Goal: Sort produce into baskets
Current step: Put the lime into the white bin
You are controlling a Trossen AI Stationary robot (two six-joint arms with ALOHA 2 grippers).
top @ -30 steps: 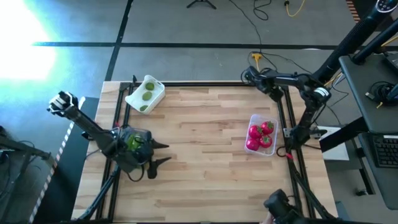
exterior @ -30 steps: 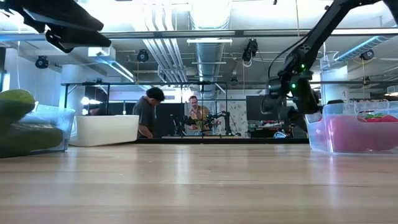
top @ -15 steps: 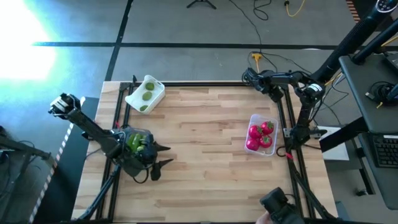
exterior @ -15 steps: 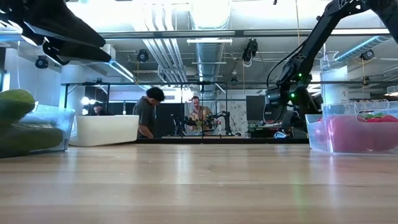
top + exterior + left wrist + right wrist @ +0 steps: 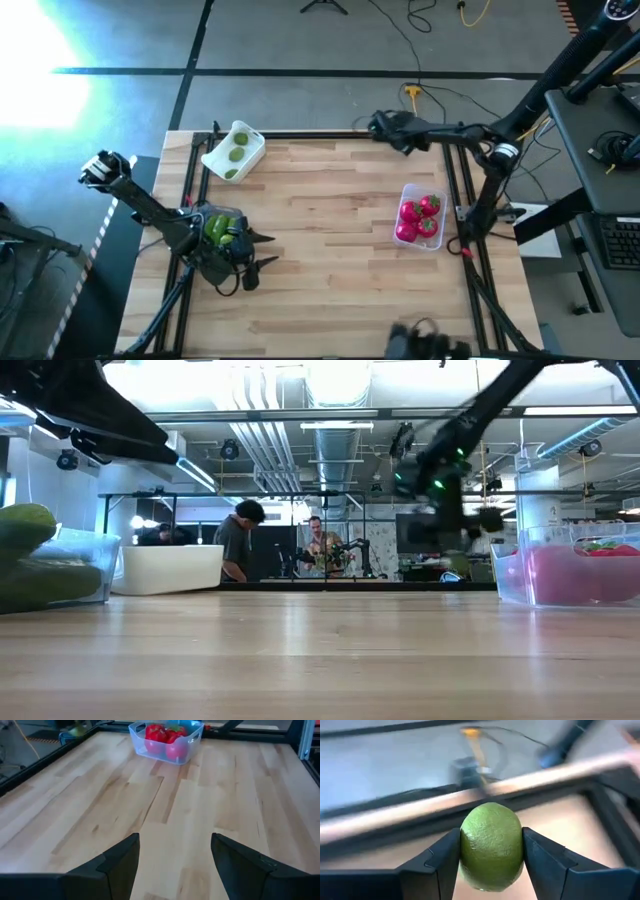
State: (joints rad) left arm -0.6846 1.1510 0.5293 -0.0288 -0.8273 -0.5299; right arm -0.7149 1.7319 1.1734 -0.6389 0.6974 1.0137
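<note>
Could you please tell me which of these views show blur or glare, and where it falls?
High view: strong white glare washes out the floor at upper left. Low view: the right arm's end effector is smeared by motion. Right wrist view: the small round green lime between the fingers is sharp, the background streaked. Left wrist view: no obvious blur.
</note>
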